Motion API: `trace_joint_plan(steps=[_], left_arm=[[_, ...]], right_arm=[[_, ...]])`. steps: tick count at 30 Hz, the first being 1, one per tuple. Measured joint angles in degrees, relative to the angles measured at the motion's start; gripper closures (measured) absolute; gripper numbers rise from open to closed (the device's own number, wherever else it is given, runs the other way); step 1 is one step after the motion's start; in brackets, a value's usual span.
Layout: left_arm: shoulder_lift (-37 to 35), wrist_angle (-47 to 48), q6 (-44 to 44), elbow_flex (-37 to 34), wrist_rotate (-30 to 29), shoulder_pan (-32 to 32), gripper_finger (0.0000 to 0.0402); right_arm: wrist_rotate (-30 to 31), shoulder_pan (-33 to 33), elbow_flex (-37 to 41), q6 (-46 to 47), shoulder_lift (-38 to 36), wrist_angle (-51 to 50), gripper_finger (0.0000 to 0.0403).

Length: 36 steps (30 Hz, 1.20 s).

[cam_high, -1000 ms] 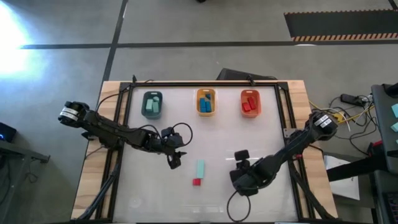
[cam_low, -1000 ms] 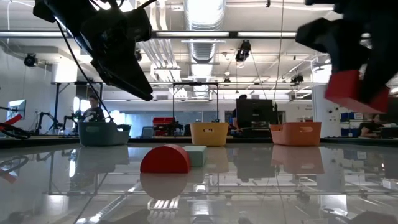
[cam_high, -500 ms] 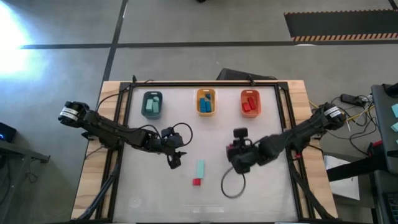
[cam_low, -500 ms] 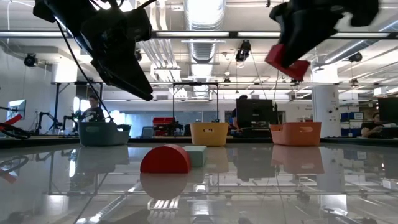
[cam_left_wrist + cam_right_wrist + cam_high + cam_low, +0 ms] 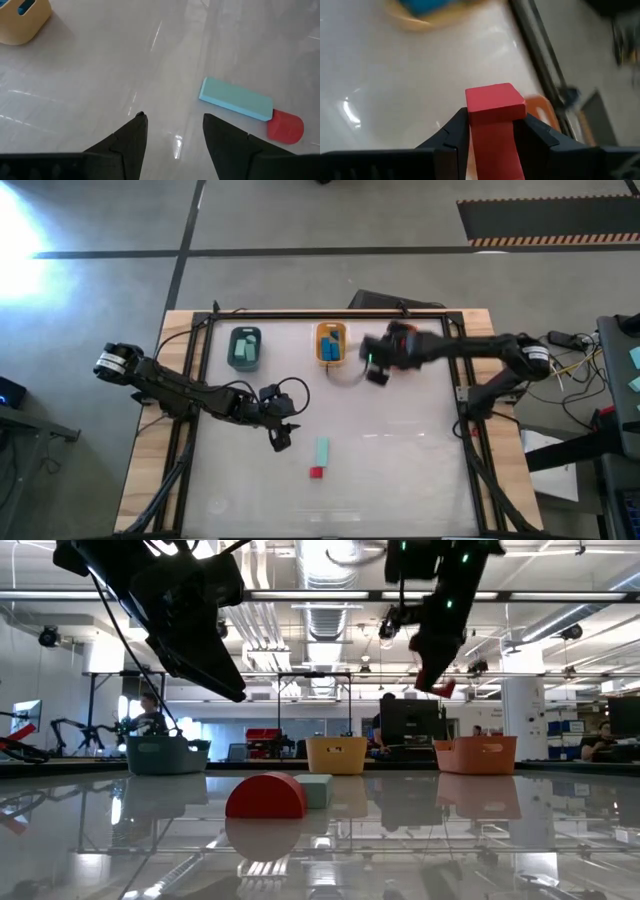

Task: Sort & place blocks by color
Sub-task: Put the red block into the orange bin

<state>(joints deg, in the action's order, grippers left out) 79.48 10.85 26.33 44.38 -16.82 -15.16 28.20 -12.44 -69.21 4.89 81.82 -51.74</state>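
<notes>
1. Since the earlier frames, the right gripper (image 5: 378, 366) has travelled from the table's near right area to the far side; the left arm has not changed position.
2. High view: right gripper sits between the yellow-orange tray (image 5: 331, 343) and the spot where the orange-red tray stood, now covered by the arm. Left gripper (image 5: 281, 437) hangs left of centre. A mint-teal bar (image 5: 321, 450) and a small red block (image 5: 316, 472) lie touching near table centre. The dark teal tray (image 5: 244, 348) stands far left.
3. Low view: right gripper (image 5: 436, 680) is raised above the orange-red tray (image 5: 475, 754), a red block (image 5: 444, 688) at its tip.
4. Left wrist view: fingers (image 5: 131, 140) stand apart, holding nothing; the teal bar (image 5: 236, 98) and the rounded red piece (image 5: 285, 127) lie ahead.
5. Right wrist view: fingers (image 5: 451, 135) are clamped on the red block (image 5: 494, 112).
</notes>
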Motion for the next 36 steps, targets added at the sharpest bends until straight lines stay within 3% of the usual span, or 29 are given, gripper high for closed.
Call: trace_joint_plan(steps=[6, 12, 19, 29, 36], left_arm=[[0.0, 0.0, 0.0, 0.0, 0.0, 0.0, 0.0226], [0.0, 0.1, 0.0, 0.0, 0.0, 0.0, 0.0226], [0.0, 0.2, 0.0, 0.0, 0.0, 0.0, 0.0226], [0.0, 0.2, 0.0, 0.0, 0.0, 0.0, 0.0226], [0.0, 0.2, 0.0, 0.0, 0.0, 0.0, 0.0226]], right_arm=[[-6.5, -16.2, 1.3, 1.0, 1.3, -0.1, 0.0293], [-13.2, -24.9, 3.4, 0.9, 3.1, 0.2, 0.0293], [-13.2, -26.2, 3.9, -0.4, 3.8, 0.2, 0.0267], [-13.2, -26.1, 3.9, -0.9, 3.8, 0.2, 0.0273], [-13.2, -26.1, 3.9, 0.2, 3.8, 0.1, 0.0234]])
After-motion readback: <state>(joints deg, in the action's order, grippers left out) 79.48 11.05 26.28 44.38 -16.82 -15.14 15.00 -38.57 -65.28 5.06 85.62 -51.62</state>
